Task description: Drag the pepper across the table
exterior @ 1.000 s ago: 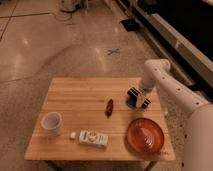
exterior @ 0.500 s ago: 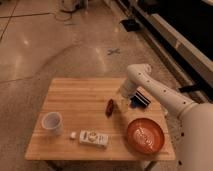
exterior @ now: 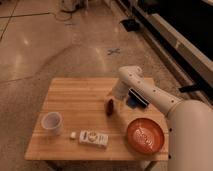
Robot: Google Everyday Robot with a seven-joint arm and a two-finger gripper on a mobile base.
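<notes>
Six things sit on our desk (exterior: 75,97), a light wooden top of plank strips. Farthest left stands a white cup (exterior: 51,122), near the front-left corner. Right of it, close to the front edge, lies a white-capped bottle on its side, its white label with dark print.

Further right and further back, about mid-desk, lies the pepper (exterior: 109,106): small, slim and dark red, its long axis running roughly front to back. It is apart from the cup, the bottle and the plate.

The jaws are just above and to the right of the pepper, at the end of the white arm (exterior: 145,90), pointing down at the desk. We cannot tell whether they are open, closed or touching the pepper, since they merge with the shadow there.

Right of the jaws, partly behind the arm, is a blue object (exterior: 131,102) with a dark block (exterior: 140,97) against it. Nearer the front-right corner rests the round orange plate (exterior: 145,136). The arm runs off to the right, to the robot's white body (exterior: 192,135) at the desk's right edge.
</notes>
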